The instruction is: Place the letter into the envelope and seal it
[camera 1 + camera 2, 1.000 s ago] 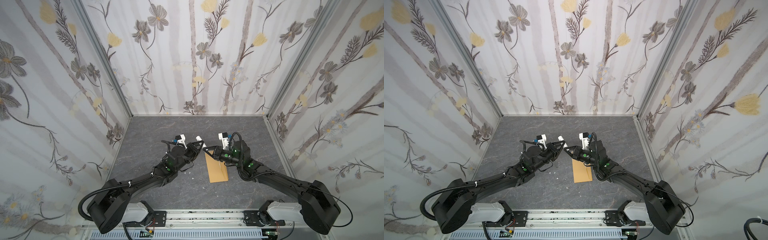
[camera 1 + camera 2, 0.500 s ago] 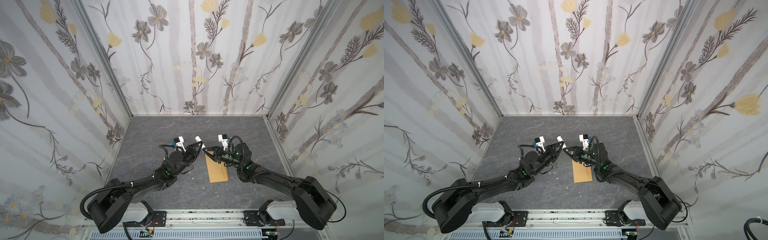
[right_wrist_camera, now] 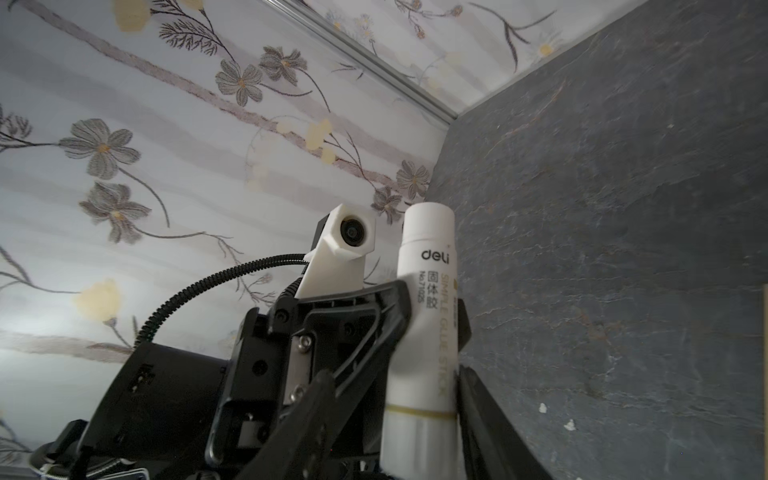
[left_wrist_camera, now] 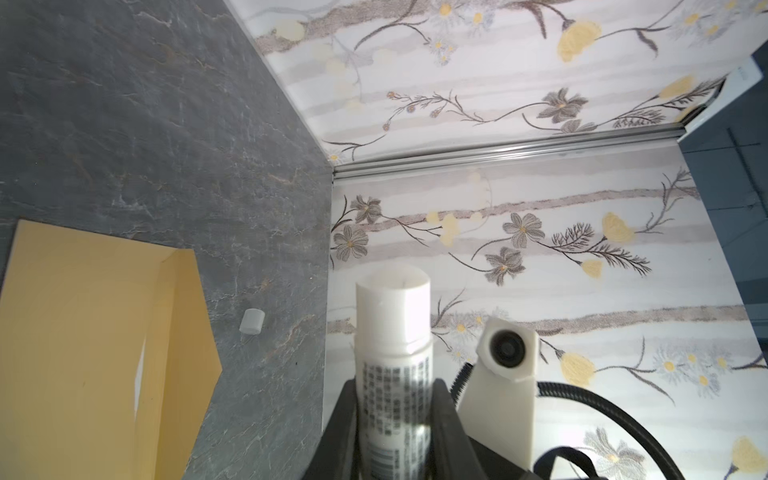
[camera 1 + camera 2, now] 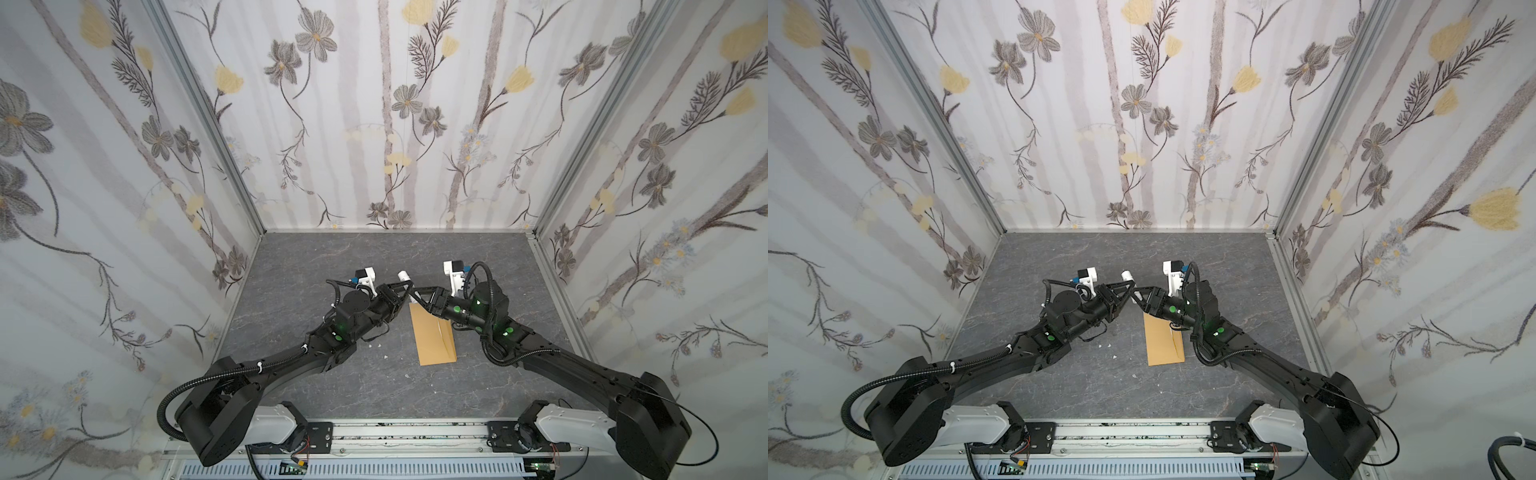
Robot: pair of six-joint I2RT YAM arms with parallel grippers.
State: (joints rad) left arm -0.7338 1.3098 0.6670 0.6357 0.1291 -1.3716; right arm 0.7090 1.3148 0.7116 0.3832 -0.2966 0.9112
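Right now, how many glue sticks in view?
1. The glue stick sits clamped in the left end effector, near the far end of the envelope; none seems hidden.

Envelope [image 5: 434, 334] on table [image 5: 374, 257], glue stick [image 5: 404, 276] raised behind its far end, cap [image 4: 252, 321] lying nearby

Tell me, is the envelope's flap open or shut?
Open: the left wrist view shows the pointed flap spread away from the envelope, not folded over.

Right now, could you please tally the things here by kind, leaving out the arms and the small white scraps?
Envelope: 1
Glue stick: 1
Cap: 1
Total: 3
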